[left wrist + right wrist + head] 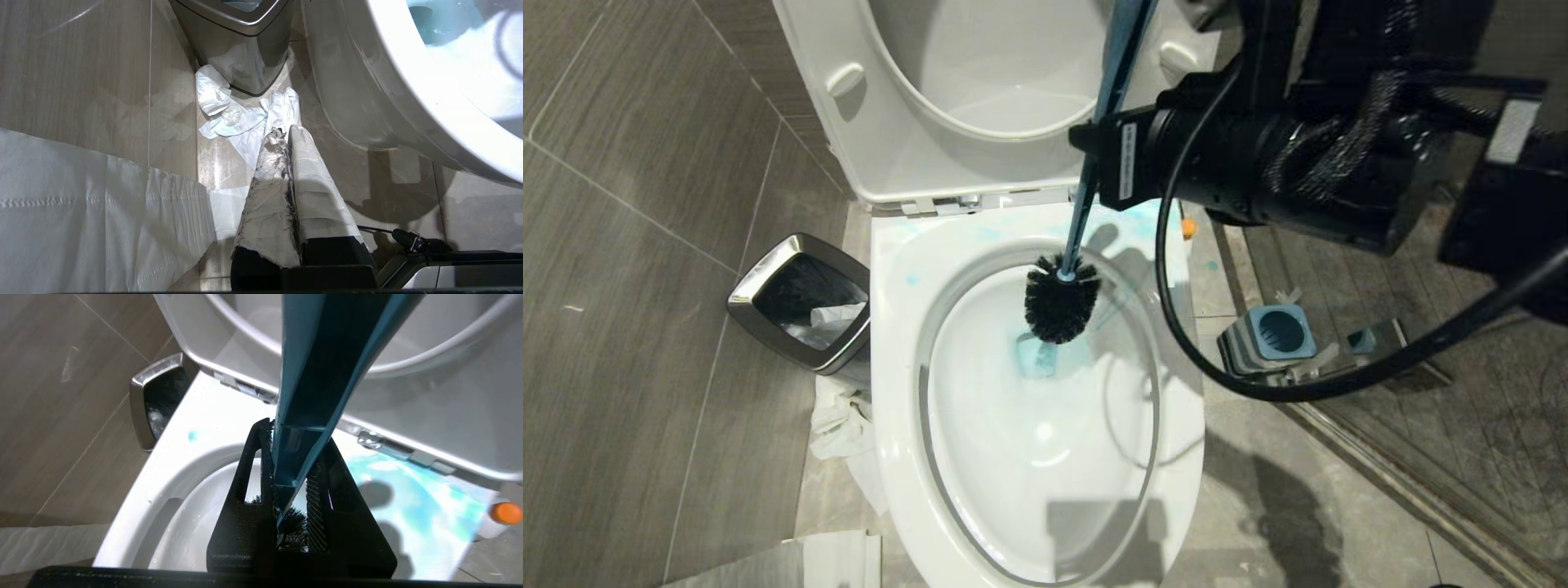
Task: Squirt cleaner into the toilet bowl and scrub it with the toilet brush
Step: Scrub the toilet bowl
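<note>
Gripping the blue toilet brush handle, the right gripper squeezes tight. Below it lies the toilet bowl with blue cleaner. Left gripper: fingers together.

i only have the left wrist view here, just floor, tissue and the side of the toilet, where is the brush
Observer: The toilet brush hangs over the toilet bowl, bristles above blue cleaner.
Operator: who holds it
Observer: The right gripper, shut on the blue handle.
Operator: seat up or down
Observer: Up; the toilet seat leans back.
Operator: brush holder
Observer: The holder stands on the floor, on the robot's right of the toilet.
</note>
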